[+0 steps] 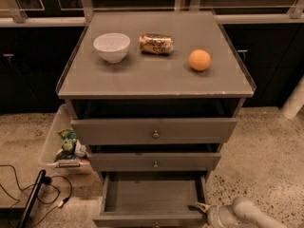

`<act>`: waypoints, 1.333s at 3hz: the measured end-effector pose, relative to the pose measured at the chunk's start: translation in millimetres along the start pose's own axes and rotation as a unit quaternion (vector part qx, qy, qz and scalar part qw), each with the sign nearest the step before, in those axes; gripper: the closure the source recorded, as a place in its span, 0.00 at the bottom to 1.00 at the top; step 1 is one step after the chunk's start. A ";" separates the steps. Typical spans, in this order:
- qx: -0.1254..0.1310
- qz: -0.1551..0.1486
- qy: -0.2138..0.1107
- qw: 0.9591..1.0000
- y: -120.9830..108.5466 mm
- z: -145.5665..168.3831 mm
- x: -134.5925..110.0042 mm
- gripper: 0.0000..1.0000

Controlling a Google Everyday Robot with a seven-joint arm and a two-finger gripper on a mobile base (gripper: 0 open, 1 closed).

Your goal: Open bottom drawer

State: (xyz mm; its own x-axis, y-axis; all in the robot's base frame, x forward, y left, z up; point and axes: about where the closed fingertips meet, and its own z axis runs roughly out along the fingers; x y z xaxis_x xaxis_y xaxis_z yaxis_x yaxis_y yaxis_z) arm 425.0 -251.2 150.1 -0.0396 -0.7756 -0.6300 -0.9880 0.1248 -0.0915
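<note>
Camera view. Arm [251, 215] enters low from the lower right corner: pale, smooth, rounded segments running leftward close to the floor [270, 151], with a bulbous joint just behind the wrist. Gripper [202, 208] at its left end, small and yellowish at the tip, aimed left. It is parted, and grasps nothing.

Bottom drawer [152, 196]: immediately left of the gripper, pulled well out of the cabinet [156, 77]. The gripper sits at its right front corner, touching or just beside the side wall; cannot tell which. Plain grey box interior, flat matte boards, square corners. Its low front runs along the frame's bottom edge.

Above and left of the gripper: middle drawer [118, 161], grey wood, small round brass knob [155, 164] at centre, set slightly forward. Higher again, top drawer [109, 129], taller front, the same grey matte finish, also a little forward, with a dark gap over it.

Cabinet top, well above the gripper: flat grey slab, edges slightly worn. On it, left to right: a white glossy round bowl [112, 46]; a gold-brown metallic can [156, 44] lying on its side; a smooth orange [200, 60], round.

Far left of the gripper, on the floor: a translucent plastic bin [50, 144] holding colourful packets, beside the cabinet; black cables [19, 184] looped nearby. Floor speckled, stone-like.
</note>
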 end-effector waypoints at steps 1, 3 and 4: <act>-0.007 0.002 -0.001 1.000 11.1 -3.0 2.8 0.50; -0.011 0.007 -0.001 1.000 24.1 -8.3 5.4 0.71; -0.011 0.007 -0.001 1.000 24.0 -10.4 3.7 0.47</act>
State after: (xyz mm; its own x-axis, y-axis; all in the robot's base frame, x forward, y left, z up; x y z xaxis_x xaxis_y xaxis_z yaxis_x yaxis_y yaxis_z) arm 399.6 -257.5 153.5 -0.0541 -0.7725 -0.6328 -0.9902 0.1230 -0.0655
